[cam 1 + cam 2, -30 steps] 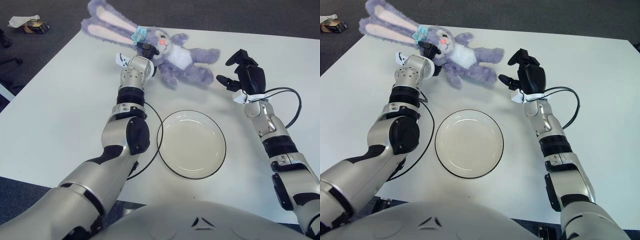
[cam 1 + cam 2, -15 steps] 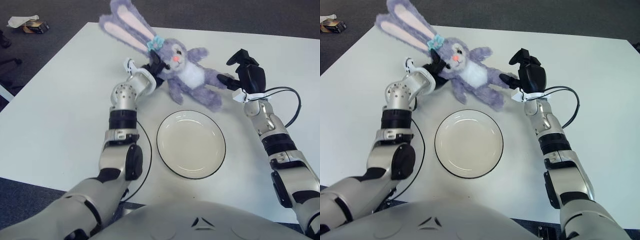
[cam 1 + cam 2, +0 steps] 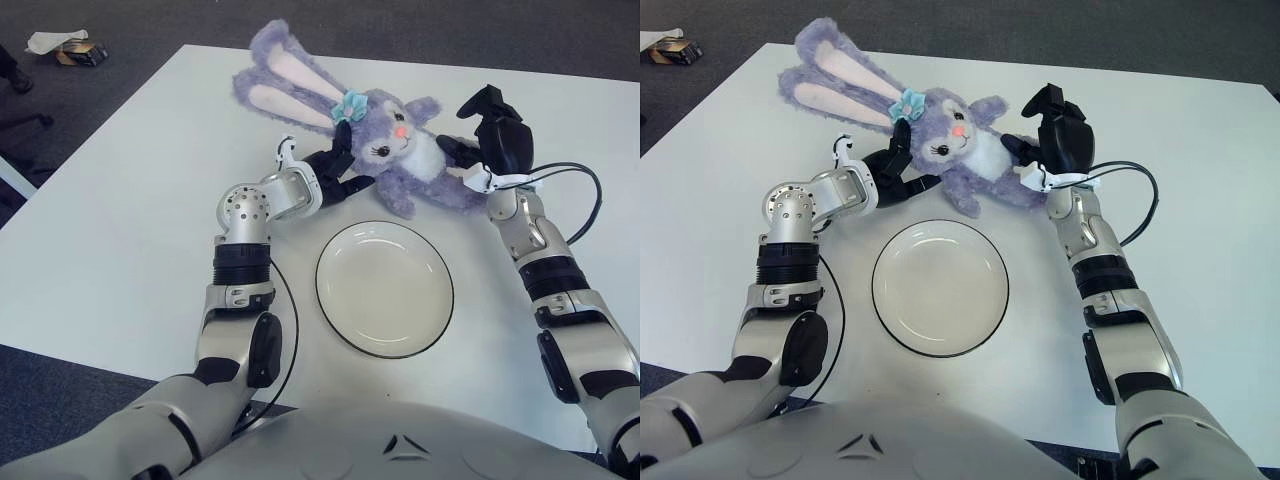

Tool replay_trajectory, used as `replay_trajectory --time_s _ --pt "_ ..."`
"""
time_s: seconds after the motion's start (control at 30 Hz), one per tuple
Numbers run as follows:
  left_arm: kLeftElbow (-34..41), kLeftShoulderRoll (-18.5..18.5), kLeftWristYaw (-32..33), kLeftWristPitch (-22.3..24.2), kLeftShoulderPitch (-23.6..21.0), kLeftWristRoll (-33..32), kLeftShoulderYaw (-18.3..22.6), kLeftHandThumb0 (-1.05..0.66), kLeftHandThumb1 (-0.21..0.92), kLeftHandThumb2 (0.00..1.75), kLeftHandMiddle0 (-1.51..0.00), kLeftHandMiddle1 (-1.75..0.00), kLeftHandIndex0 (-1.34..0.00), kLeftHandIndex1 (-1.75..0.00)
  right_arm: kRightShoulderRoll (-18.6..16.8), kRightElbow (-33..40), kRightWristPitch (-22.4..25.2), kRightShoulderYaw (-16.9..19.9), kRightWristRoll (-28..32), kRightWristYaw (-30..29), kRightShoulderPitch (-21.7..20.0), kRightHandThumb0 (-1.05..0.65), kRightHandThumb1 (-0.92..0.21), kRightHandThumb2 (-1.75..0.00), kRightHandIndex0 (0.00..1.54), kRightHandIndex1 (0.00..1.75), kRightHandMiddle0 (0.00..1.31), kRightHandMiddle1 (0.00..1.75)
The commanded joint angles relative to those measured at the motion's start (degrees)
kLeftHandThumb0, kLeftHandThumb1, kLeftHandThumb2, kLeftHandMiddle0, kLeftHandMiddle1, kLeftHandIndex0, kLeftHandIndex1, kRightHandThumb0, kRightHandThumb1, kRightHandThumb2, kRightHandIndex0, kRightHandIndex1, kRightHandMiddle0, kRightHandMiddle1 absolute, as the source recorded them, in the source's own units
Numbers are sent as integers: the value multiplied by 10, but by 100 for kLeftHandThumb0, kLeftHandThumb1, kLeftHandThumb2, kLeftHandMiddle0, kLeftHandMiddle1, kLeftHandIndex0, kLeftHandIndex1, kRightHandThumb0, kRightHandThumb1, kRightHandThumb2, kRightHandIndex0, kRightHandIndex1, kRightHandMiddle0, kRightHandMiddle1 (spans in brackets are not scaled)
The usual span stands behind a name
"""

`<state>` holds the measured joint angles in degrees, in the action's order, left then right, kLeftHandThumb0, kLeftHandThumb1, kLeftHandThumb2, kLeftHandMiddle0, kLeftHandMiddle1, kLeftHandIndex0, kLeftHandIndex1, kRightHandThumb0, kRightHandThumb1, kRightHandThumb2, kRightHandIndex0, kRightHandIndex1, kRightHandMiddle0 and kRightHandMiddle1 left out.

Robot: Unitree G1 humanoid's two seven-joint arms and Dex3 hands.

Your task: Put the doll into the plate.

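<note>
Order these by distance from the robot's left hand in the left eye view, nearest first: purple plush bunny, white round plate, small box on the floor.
1. Purple plush bunny: the left hand grips it.
2. White round plate: below the hand.
3. Small box on the floor: far upper left, off the table.

White table (image 3: 120,230), perhaps grey carpet (image 3: 110,30)

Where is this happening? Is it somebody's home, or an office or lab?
Probably an office or lab, not a home. A plain white table stands on dark grey carpet, bearing only a purple plush rabbit and an empty plate, like a staged test.
</note>
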<state>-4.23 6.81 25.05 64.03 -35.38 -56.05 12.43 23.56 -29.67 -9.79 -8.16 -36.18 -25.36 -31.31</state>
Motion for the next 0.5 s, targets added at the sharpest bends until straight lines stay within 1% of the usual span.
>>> replay_trajectory --time_s 0.0,0.1,0.13,0.2,0.27,0.3,0.33,0.4,0.43,0.47 --pt "19 -1 -18 17 12 4 -4 -88 69 66 -1 -134 0 -100 -7 13 7 2 5 -2 -11 -1 -89 -57 31 165 0 175" --pt "26 11 -16 16 20 12 -3 -82 69 69 0 -128 0 -91 -13 54 8 0 2 -2 2 -1 -91 -54 31 161 1 175" --pt "27 14 -15 15 21 15 -3 -81 69 69 0 -125 0 -88 -14 61 7 0 3 -1 4 -13 -91 -53 28 159 7 175" --pt "28 18 -15 14 21 19 -1 -79 69 70 0 -124 0 -86 -14 67 7 0 4 1 7 -24 -92 -52 25 157 13 175" --pt "29 23 -12 11 22 24 0 -78 69 70 0 -124 0 -87 -14 73 4 0 7 6 10 -30 -92 -52 23 156 16 175" --pt "28 28 -8 6 21 30 0 -77 69 71 0 -124 0 -88 -13 87 6 -1 11 22 14 -32 -92 -52 22 155 17 175" --pt "28 32 -5 3 20 35 0 -78 68 71 0 -126 0 -93 -12 99 7 -2 14 33 17 -38 -92 -53 21 154 14 168" --pt "30 38 -1 -4 20 49 -1 -78 64 74 0 -132 0 -111 -10 134 21 -4 19 67 27 -54 -87 -65 19 150 5 145" --pt "30 40 -1 -5 20 53 -1 -78 63 75 0 -134 0 -117 -10 144 26 -4 20 75 30 -59 -86 -68 18 148 3 137" --pt "30 42 0 -9 20 62 -3 -78 63 75 0 -135 0 -119 -8 155 33 -4 22 92 34 -60 -85 -69 18 147 3 134"
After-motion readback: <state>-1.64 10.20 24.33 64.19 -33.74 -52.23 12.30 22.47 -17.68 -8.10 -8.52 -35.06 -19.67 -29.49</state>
